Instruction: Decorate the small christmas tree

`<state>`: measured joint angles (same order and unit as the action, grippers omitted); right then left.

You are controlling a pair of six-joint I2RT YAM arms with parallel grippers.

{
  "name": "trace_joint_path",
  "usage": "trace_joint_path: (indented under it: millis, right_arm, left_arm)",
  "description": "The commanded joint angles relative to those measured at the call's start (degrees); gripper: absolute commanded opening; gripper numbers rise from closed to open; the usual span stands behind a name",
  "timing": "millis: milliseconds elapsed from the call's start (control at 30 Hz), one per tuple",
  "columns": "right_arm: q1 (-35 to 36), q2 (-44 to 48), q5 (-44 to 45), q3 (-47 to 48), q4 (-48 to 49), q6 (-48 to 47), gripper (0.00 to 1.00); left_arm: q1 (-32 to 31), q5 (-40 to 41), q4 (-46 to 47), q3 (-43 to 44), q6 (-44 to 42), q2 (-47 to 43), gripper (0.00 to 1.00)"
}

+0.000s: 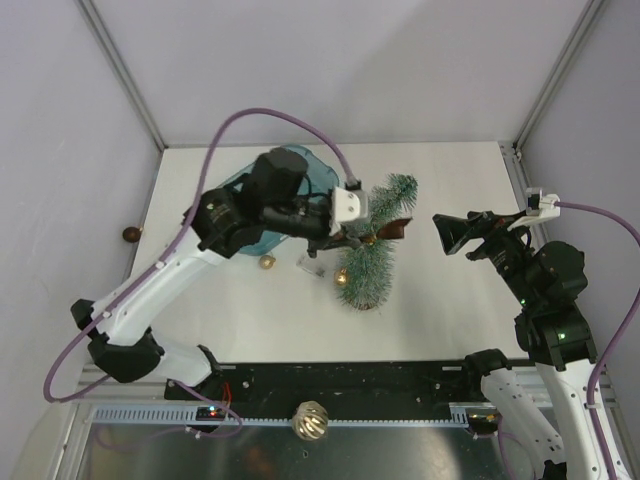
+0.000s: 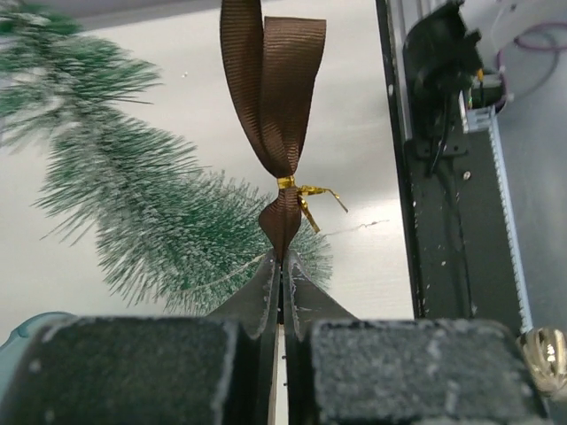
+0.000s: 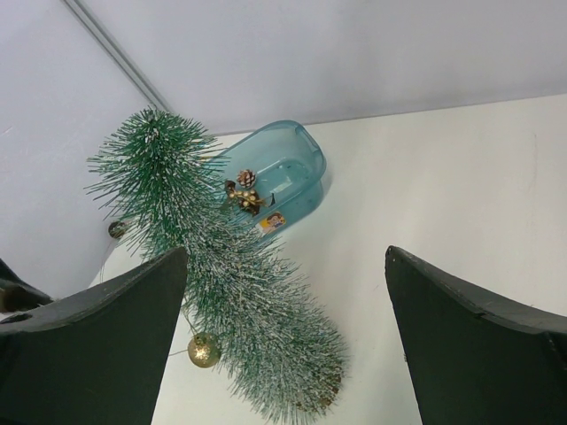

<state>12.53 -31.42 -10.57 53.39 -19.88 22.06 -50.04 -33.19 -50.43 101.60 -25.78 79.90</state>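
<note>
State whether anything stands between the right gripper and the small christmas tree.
Nothing visible does: only table lies between the right gripper and the small christmas tree. The left gripper holds a brown ribbon at the tree.

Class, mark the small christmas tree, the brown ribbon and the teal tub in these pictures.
small christmas tree (image 3: 244, 301), right wrist view, middle needles
brown ribbon (image 2: 275, 80), left wrist view, upper loop
teal tub (image 3: 292, 150), right wrist view, inner wall

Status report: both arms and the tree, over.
Left fingers shut on brown ribbon at the tree. Right fingers open, empty. Gold bauble beside tree.
</note>
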Motion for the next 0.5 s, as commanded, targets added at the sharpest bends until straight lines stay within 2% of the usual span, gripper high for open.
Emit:
trace_joint_path:
  millis: [0,167,367,467]
  right_arm:
    - [0.1,0.5,0.1,2.3,0.1,0.1,0.98]
    - [0.1,1.0,0.1,2.3,-0.1,0.0,0.98]
    - [0.2,1.5,0.1,2.3,-0.3,-0.3,0.98]
    - [0.1,1.6,0.1,2.3,-0.4,-0.3,0.98]
  left_arm:
    - [-4.3,11.1,-2.2,-1.3,-6.6,2.6,0.02]
    - [-5.5,20.2,-2.4,1.4,-4.0,7.3,0.01]
    - [-5.5,21.1,-2.4,1.1,-1.8,7.9,0.01]
    - [-5.6,20.9,-2.4,-0.5,-1.4,7.1,0.05]
